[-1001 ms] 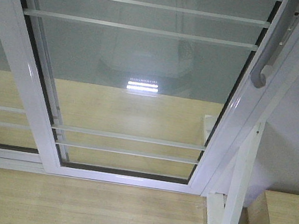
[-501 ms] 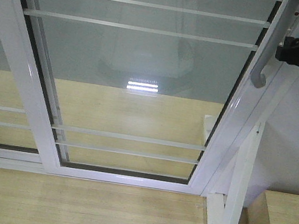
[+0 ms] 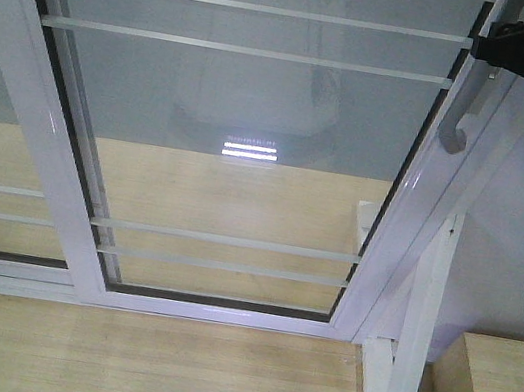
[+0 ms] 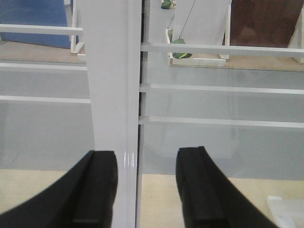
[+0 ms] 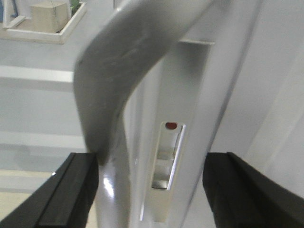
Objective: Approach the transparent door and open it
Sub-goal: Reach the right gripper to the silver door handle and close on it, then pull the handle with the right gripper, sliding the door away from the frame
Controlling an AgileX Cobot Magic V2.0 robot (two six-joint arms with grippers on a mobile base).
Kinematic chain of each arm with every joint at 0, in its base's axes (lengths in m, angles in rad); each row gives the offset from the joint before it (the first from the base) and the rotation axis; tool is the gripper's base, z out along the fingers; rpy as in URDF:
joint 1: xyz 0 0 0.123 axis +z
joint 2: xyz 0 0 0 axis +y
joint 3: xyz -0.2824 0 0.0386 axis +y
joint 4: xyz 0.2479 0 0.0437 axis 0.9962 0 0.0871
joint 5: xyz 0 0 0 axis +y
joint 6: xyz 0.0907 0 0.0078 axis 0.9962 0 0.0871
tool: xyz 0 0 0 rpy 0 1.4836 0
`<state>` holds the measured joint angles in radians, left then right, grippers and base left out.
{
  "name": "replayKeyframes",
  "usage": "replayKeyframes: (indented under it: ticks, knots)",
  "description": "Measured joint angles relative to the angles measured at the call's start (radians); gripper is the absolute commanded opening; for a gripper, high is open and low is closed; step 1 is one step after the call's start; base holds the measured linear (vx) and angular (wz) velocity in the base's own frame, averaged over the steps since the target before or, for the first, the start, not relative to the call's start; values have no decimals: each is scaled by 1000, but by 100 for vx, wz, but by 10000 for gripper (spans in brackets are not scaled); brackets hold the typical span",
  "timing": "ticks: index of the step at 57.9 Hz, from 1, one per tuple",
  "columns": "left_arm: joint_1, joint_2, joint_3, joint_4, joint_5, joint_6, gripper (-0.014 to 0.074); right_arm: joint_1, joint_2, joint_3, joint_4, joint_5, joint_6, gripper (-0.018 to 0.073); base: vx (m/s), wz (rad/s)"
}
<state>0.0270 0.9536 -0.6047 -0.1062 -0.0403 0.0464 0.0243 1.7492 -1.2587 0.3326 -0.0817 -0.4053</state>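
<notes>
The right pincer [image 5: 155,159] stands wide open around the grey handle [image 5: 111,80] and holds nothing. One of its fingers [image 5: 71,190] sits just beside the handle's long upright part, though I cannot tell whether it touches, and the other finger is well off to the handle's far side. Just right of the handle, on the same stile, a lock slot [image 5: 167,156] shows a small red dot. The left pincer [image 4: 146,159] is also open and empty, with a white stile [image 4: 111,85] straight ahead between its fingers; I cannot tell where it stands from the handle. The handle sits on the right stile of the transparent door [image 3: 253,134], whose thin horizontal bars [image 3: 255,7] run leftward from it. Below the handle, a bare slanted post [image 3: 415,335] rises from the wood floor [image 3: 161,366].
</notes>
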Motion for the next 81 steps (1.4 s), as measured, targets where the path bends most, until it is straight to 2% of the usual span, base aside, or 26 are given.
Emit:
replayKeyframes:
  ticks: [11, 19, 42, 61, 81]
  knots:
    - [0, 0, 0, 0, 0, 0, 429, 9, 41, -43, 0, -2, 4, 510, 0, 0]
    - [0, 0, 0, 0, 0, 0, 429, 11, 67, -63, 0, -12, 6, 469, 0, 0]
    - [0, 0, 0, 0, 0, 0, 429, 37, 77, -65, 0, -30, 9, 149, 0, 0]
    - [0, 0, 0, 0, 1, 0, 429, 58, 79, -63, 1, -54, 14, 153, 0, 0]
    - [0, 0, 0, 0, 1, 0, 429, 112, 87, -49, 24, -119, 14, 165, 0, -1]
